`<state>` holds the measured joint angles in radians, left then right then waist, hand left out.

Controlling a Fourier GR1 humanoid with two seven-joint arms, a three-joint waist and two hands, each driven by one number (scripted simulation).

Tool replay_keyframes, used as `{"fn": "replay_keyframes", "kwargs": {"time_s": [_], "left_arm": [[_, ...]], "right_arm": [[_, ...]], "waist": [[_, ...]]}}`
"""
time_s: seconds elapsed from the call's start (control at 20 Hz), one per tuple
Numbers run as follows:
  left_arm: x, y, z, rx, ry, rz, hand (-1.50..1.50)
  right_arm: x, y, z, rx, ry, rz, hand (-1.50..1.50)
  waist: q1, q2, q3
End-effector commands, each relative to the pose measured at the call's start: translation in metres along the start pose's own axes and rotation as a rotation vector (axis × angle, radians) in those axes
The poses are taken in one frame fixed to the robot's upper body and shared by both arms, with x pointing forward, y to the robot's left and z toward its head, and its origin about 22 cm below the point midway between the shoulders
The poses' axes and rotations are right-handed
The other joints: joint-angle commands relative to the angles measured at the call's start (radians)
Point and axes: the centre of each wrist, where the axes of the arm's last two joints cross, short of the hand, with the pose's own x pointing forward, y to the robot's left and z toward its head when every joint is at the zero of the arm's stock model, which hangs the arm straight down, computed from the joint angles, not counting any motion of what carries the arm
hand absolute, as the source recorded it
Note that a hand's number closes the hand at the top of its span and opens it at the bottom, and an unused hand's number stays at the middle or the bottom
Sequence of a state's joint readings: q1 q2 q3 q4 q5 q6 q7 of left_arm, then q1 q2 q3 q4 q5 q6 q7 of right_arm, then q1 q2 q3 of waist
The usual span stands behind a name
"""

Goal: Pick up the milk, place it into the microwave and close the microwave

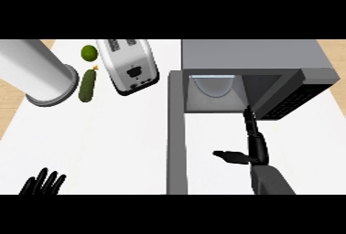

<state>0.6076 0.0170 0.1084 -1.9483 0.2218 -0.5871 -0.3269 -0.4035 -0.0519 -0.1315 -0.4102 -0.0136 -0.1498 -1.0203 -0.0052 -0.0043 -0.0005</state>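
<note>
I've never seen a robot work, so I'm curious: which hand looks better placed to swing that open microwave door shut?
Probably the left hand, being on the door's outer side: the right hand is open just in front of the microwave, a little to the right of the open door. The left hand rests far off at the lower left.

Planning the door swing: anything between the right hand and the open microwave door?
Nothing visible. The right hand, fingers straight, sits in front of the microwave opening. The door stands open to the hand's left, with only bare counter between them.
</note>
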Motion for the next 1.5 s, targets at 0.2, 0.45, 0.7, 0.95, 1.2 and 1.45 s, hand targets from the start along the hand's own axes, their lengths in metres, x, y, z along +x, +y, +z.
{"fn": "replay_keyframes", "kwargs": {"time_s": [0.2,0.45,0.7,0.95,1.2,1.45], "left_arm": [[-0.025,-0.015,-0.028,-0.188,0.08,0.015,-1.5],[-0.032,-0.039,-0.051,-0.296,0.095,-0.083,1.5],[-0.055,-0.06,-0.073,-0.393,0.109,-0.103,1.5],[-0.06,-0.073,-0.109,-0.325,0.107,-0.131,1.5],[-0.069,-0.088,-0.13,-0.343,0.077,-0.213,1.5],[-0.096,-0.108,-0.139,-0.621,0.277,-0.289,1.5]], "right_arm": [[0.005,-0.057,0.041,-0.035,-0.044,0.004,1.5],[0.014,-0.102,0.067,-0.091,-0.008,0.024,-1.5],[0.023,-0.148,0.082,-0.172,-0.021,-0.02,-1.5],[0.035,-0.156,0.113,-0.196,-0.035,-0.037,-1.5],[0.041,-0.188,0.107,-0.208,-0.004,-0.03,-1.5],[0.046,-0.204,0.12,-0.182,-0.023,-0.041,-1.5]], "waist": [[-0.022,-0.003,-0.002],[-0.009,0.0,-0.001],[-0.002,0.003,0.0],[-0.003,0.004,0.0],[0.003,0.004,0.0],[-0.01,0.006,0.001]]}}
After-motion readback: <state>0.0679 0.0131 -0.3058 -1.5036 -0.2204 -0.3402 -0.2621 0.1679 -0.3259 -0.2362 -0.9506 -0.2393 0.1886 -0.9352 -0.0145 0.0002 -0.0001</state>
